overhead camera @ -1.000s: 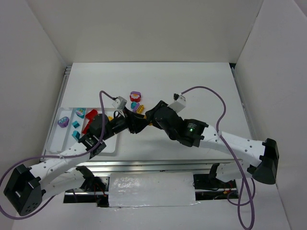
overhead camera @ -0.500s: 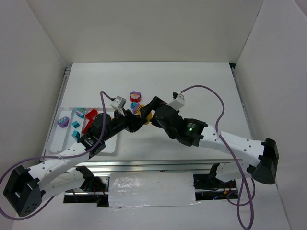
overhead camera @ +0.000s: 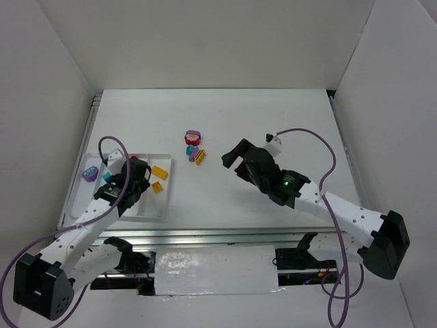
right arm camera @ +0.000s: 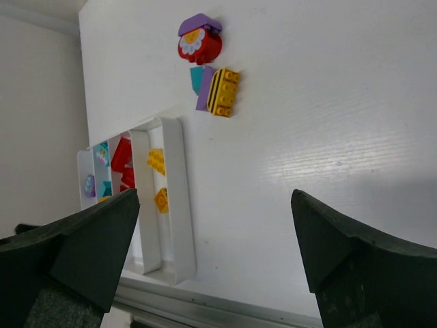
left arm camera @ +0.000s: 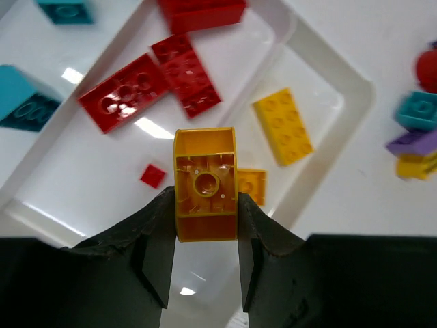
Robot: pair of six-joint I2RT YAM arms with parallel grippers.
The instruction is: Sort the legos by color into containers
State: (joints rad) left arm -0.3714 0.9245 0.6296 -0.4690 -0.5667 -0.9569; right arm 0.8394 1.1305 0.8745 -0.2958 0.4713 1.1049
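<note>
White walls box in a white worktop point(overhead camera: 273, 130). The left jaws pinch a yellow-orange brick point(left arm camera: 205, 186) by its sides over the tray point(left arm camera: 334, 63). It sits near the yellow compartment, likely to drop beside the yellow bricks point(left arm camera: 282, 128) just ahead. The right jaws stand spread and empty, with the unsorted legos point(right arm camera: 220, 91) well ahead of them.

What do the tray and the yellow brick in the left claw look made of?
The yellow brick looks like hard moulded plastic, smooth: hollow underside with a centre tube. The tray seems white plastic, shiny: glints on its floor, rounded rim.
</note>
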